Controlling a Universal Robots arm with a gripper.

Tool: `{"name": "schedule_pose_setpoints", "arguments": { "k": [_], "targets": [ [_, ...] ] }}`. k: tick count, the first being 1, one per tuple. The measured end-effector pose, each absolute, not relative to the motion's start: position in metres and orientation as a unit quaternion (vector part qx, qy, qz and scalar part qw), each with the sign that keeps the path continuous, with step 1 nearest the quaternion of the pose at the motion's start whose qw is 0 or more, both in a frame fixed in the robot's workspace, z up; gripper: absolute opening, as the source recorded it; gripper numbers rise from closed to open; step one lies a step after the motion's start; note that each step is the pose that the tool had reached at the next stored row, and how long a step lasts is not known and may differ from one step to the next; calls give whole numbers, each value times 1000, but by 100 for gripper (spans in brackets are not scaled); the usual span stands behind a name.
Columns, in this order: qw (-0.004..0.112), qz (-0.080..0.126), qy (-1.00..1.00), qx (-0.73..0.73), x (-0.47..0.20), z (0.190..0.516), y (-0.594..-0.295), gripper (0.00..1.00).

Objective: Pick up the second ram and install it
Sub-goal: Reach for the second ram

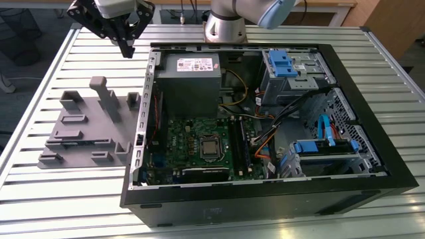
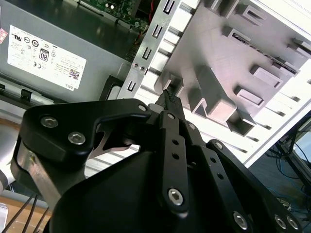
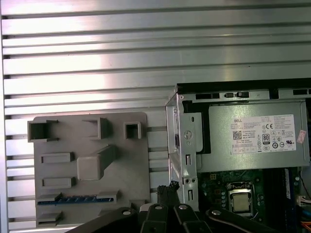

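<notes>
1. My tool [image 1: 127,49] hangs in the air over the desk [image 1: 86,64]. Its fingers are pressed together and hold nothing.
2. The second ram [image 3: 77,199] stands on its thin edge in a long slot of the grey holder [image 3: 131,165].
3. The holder lies flat on the desk, just beside the open computer case [image 1: 265,199].
4. The ram is at the holder's end far from my tool, well apart from it.
5. In the first wrist view, the tool's tip shows between the holder and the case.
</notes>
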State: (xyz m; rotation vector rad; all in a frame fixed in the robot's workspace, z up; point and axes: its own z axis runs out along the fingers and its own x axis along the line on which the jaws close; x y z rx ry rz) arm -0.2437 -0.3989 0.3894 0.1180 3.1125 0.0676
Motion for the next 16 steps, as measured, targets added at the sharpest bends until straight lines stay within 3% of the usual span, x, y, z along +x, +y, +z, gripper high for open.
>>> {"name": "schedule_pose_setpoints", "arguments": {
  "k": [16],
  "targets": [
    [13,22,999,38,-252,389,-399,11]
  ]
}}
